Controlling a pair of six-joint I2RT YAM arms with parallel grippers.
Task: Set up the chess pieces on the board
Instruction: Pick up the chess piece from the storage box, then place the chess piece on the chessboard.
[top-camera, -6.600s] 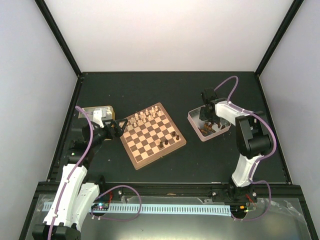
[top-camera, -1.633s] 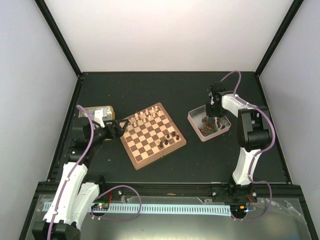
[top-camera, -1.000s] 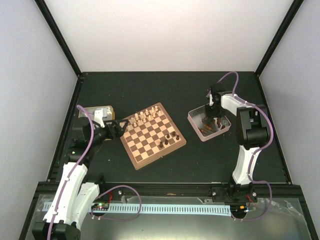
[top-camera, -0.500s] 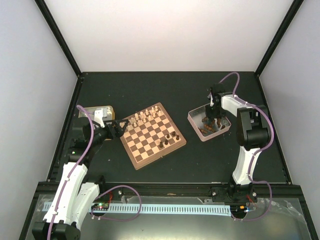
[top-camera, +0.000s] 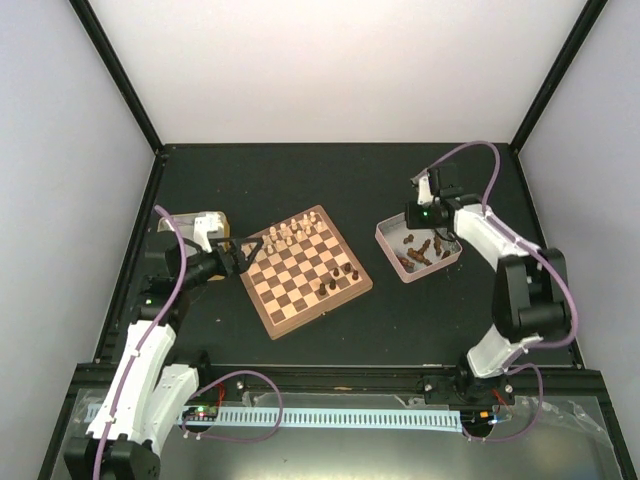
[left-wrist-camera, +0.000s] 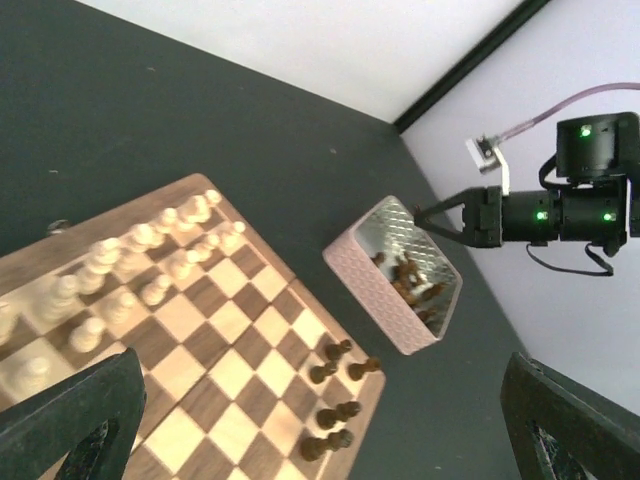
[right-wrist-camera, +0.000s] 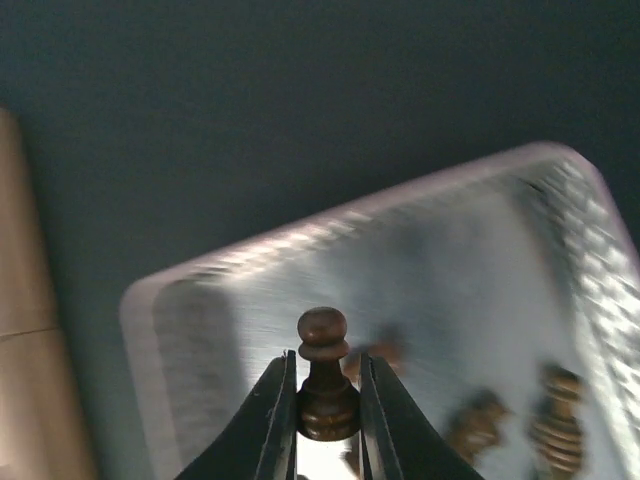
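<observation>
Right wrist camera is showing the right gripper pinching a dark pawn by its lower body, head pointing to 12 o'clock, both fingers pressing on its sides, with the blurred floor of the pinkish tin lying behind it. Seen from the top external camera, that gripper is hanging over the tin's 10 o'clock corner, and more loose dark pieces are lying inside the tin. The tin is sitting at 3 o'clock of the board, apart from it. Cream pieces are standing in rows along the board's 12 o'clock side, and a few dark pieces are standing near its 4 o'clock corner. The left gripper is hovering at the board's 9 o'clock corner, fingers spread wide and holding nothing.
</observation>
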